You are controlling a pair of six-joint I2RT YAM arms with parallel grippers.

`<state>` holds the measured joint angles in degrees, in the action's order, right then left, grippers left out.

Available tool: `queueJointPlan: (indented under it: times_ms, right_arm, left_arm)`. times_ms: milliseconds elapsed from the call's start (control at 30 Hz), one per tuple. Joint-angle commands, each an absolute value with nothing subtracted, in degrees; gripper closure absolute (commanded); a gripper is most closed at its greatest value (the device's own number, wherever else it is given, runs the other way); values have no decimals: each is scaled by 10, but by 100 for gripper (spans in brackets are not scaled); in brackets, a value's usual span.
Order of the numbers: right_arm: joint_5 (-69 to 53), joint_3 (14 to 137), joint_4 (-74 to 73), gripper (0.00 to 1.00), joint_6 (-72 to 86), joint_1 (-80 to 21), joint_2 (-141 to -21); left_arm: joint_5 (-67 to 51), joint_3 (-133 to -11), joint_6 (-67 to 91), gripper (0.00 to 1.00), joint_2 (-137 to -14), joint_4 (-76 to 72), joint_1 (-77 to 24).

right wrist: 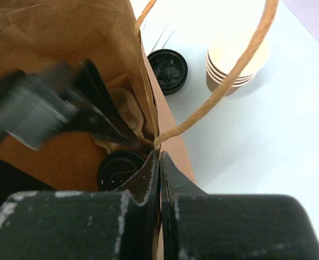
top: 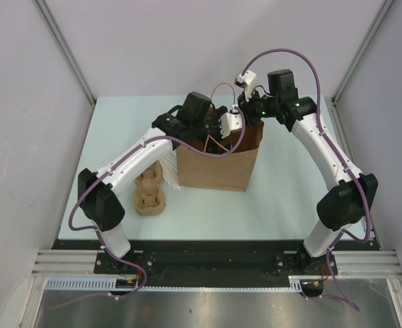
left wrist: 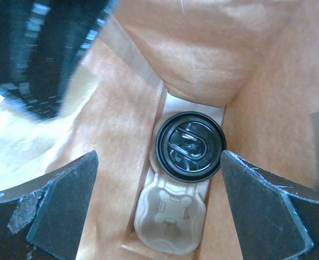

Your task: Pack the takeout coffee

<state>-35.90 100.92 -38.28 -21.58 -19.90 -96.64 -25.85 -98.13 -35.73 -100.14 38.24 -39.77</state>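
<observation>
While the left gripper (left wrist: 159, 181) hangs inside the paper bag (top: 214, 171) with its jaws apart, I record one takeout coffee (left wrist: 190, 143) seated in the pulp carrier (left wrist: 170, 225) at the bottom. The right gripper (right wrist: 160, 162) is clamped on the bag's rim. A black-lidded item (right wrist: 169, 69) stands outside, probably left to pack.

- Bag (top: 218, 167) mouth: taken up by the left gripper (left wrist: 159, 157), spread wide, paper walls close on both sides.
- Bag rim: pinched by the closed right gripper (right wrist: 159, 157) at the foot of the handle (right wrist: 224, 89).
- Bag floor: lidded cup (left wrist: 190, 143) in one slot of the tray (left wrist: 170, 214); slot beside it free.
- Right of and near the bag: open table (top: 289, 198).
- Left of the bag: spare trays (top: 149, 191) in the way.
</observation>
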Motion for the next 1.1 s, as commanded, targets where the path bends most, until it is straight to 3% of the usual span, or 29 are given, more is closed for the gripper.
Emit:
queueJointPlan:
  times_ms: [0,567,1067]
  right_arm:
    - [-359,1006,-382,100,-225,-198,-949]
    - [-338,1007,-400,100,-222,-192,-933]
    - [-306,987,-461,100,-210,-134,-868]
  left_arm:
    - [-284,-1018,-327,1,-956,397,-392]
    - [-345,-1134,-182,1,-921,381,-292]
    - [-272,-1073,-89,0,-897,330,-211]
